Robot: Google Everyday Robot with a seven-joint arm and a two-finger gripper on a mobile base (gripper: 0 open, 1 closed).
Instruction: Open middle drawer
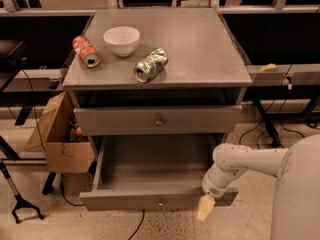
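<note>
Setting: a robotics laboratory or test bay, not a domestic room. Indicators:

- A speckled hard floor (65, 224).
- A plain grey metal drawer cabinet (200, 49) standing free in an aisle.
- Long benches with pale metal rails (295, 74) behind the cabinet, dark underneath.
- A thin black cable (134, 229) lying loose on the floor.
- An open brown cardboard box (60, 144) set against the cabinet's side.
- A white robot arm (250, 161) reaching in, with its gripper (205, 207) low at a front corner of the pulled-out middle drawer (125, 200).
</note>
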